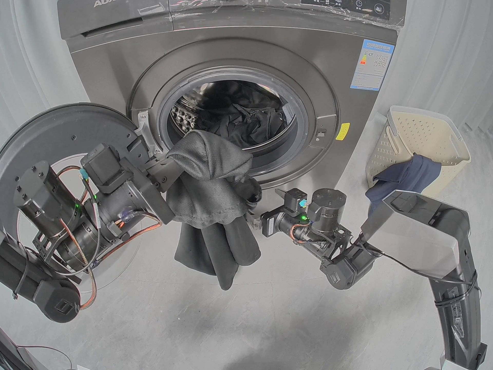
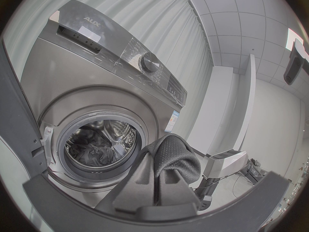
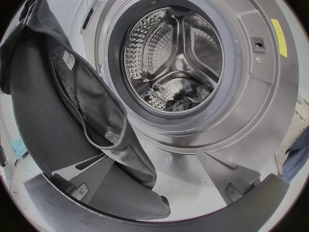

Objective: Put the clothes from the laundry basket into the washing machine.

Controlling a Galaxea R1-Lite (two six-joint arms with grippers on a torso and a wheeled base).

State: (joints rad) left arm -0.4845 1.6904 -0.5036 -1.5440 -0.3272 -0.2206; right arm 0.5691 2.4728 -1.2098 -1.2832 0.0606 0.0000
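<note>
**Inspector:** Where is the dark mesh garment point(image 1: 208, 181) hanging?

**Assistant:** Off the left gripper point(image 2: 157, 174), whose jaws are pressing together on its top fold, just before the lower left rim of the washing machine point(image 1: 328, 68) opening.

**Inspector:** Handling?

**Assistant:** Soft, light and limp, I am judging; the bunched top is the best hold. Its tail is hanging behind one finger of the right gripper point(image 3: 157, 173), whose jaws are standing apart, and may catch there. The open door point(image 1: 56, 134) is flanking the left. A blue garment point(image 1: 405, 176) is hanging over the laundry basket point(image 1: 431, 134) rim.

A dark garment point(image 3: 64, 113) hangs beside the washing machine point(image 3: 257, 91) opening.
It hangs behind one finger of the right gripper point(image 3: 152, 158); dark clothes point(image 3: 182, 104) lie in the drum point(image 3: 167, 49).
</note>
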